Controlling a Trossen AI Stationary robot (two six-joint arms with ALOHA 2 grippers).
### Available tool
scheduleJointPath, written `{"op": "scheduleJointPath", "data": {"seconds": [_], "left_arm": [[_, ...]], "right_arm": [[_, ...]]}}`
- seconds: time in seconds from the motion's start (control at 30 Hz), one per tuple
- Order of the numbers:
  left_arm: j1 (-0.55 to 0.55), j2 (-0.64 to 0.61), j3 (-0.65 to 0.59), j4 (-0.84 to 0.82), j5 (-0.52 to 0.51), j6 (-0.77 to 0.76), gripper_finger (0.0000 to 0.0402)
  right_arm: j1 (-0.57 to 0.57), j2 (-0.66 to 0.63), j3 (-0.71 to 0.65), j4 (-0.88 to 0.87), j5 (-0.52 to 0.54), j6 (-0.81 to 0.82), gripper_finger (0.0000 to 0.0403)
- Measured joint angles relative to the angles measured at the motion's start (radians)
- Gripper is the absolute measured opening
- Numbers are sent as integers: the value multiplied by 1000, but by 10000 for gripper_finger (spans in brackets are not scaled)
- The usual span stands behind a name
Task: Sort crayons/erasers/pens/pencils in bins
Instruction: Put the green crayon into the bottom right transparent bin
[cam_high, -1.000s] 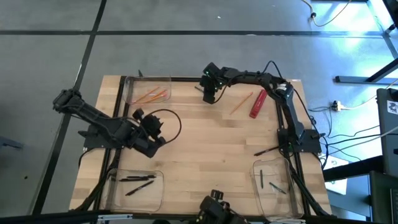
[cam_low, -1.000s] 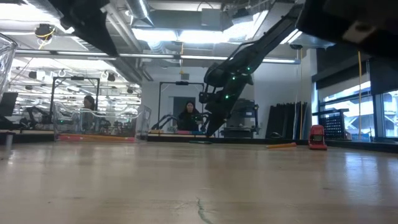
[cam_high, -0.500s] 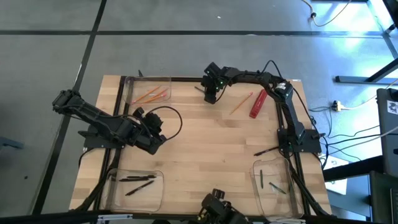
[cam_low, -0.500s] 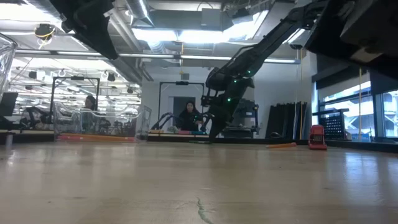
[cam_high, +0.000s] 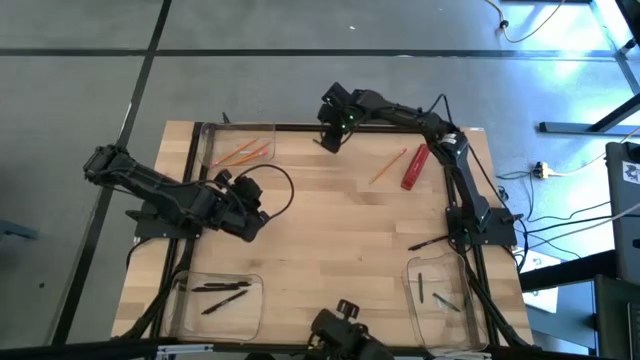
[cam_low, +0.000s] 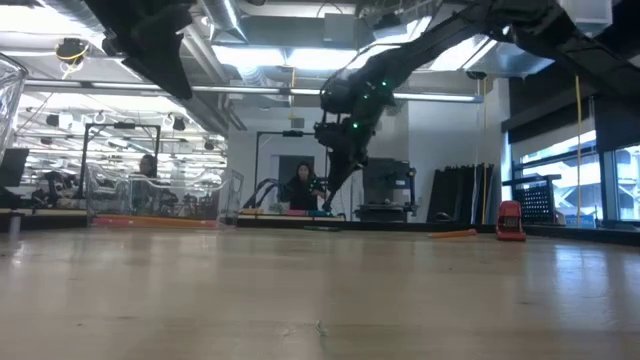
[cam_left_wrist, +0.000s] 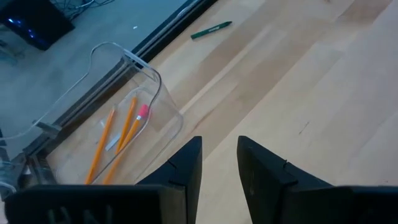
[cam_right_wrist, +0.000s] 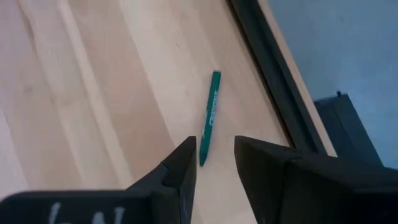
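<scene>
Right gripper (cam_right_wrist: 211, 163) hangs above the green crayon (cam_right_wrist: 209, 117), fingers parted, empty. The crayon lies just ahead of the tips, probably light, waxy, snappable; pinch mid-length. Left gripper (cam_left_wrist: 217, 160) waits, released.

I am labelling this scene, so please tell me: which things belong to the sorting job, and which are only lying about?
Job: green crayon below the open right gripper; loose pencil; pencils, pens, three bins. Left gripper waits mid-table.
Lying about: red cylinder, perhaps; floor cable; person behind.
</scene>
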Motion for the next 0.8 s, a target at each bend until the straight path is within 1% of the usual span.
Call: {"op": "scheduleJointPath", "data": {"seconds": [0.07,0.2,0.4,0.53,0.8], "left_arm": [[7,0,0,2,0,0,95],[17,0,0,4,6,1,95],[19,0,0,9,8,6,95],[19,0,0,11,23,24,95],[19,0,0,11,23,24,95]], "right_arm": [[10,26,62,-54,28,-7,111],[18,98,182,-125,28,-23,111],[17,217,301,-226,28,-23,111],[17,258,314,-246,28,-23,111],[16,282,314,-249,24,-23,111]]}}
